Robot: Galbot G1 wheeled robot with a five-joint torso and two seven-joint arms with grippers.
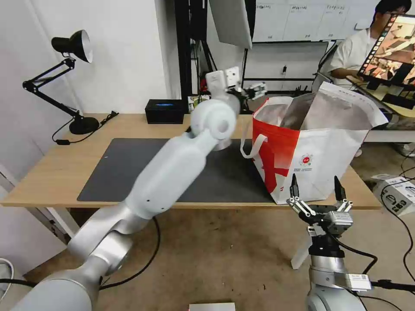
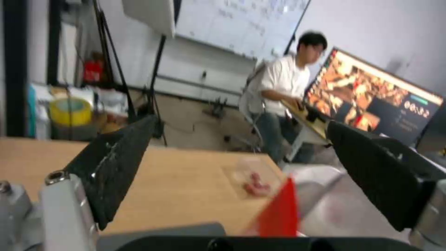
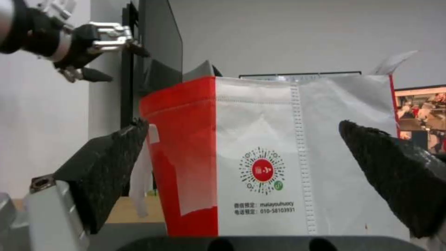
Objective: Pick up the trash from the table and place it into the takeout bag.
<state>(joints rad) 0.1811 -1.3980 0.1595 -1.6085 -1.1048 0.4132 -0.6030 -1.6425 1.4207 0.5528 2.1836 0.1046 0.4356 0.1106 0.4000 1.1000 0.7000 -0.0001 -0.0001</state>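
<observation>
Head view: light-wood table (image 1: 56, 172) bearing dark mat (image 1: 121, 166); red-and-white takeout bag (image 1: 315, 151) upright at right end; left gripper (image 1: 255, 90) raised beside bag rim, jaws wide, empty; right gripper (image 1: 317, 190) before bag, jaws wide; tomato clamshell tray (image 2: 253, 176) behind bag

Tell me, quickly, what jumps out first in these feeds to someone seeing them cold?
The takeout bag dominates: it stands open on the right end of the table, foil lining showing. The left gripper is raised above the table's far side, next to the bag's rim, fingers open and empty. The right gripper hangs low at the near edge before the bag, also open, and a clamshell tray of tomatoes lies behind the bag.
</observation>
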